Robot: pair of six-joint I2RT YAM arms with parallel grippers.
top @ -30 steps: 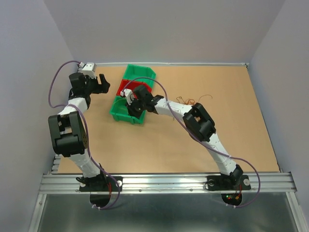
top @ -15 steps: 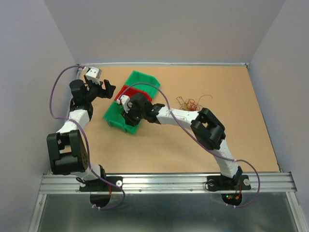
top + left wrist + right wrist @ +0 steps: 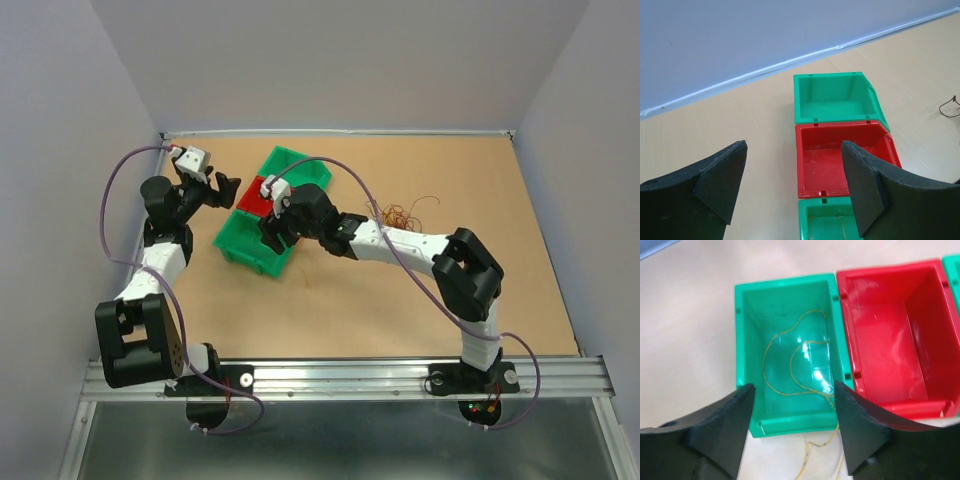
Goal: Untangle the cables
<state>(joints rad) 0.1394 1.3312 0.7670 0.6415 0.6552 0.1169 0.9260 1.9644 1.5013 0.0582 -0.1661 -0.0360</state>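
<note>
A thin yellow cable (image 3: 796, 360) lies curled inside the near green bin (image 3: 742, 365), and its tail hangs over the bin's right wall onto the table (image 3: 815, 455). My right gripper (image 3: 792, 390) hovers open just above that bin, holding nothing. In the top view the right gripper (image 3: 272, 238) is over the same bin (image 3: 240, 245). The loose clump of red, orange and dark cables (image 3: 400, 214) lies on the table to the right. My left gripper (image 3: 794, 150) is open and empty, left of the bins (image 3: 228, 190).
Three bins stand in a row: far green bin (image 3: 835, 97), red bin (image 3: 812, 165), near green bin (image 3: 807, 225). The red one holds nothing. A dark cable end (image 3: 950, 106) shows at the right. Walls close the table's back and sides (image 3: 350, 132).
My right gripper has opened and let the yellow cable drop into the near green bin. The row of bins has shifted and turned a little. My left gripper has risen.
</note>
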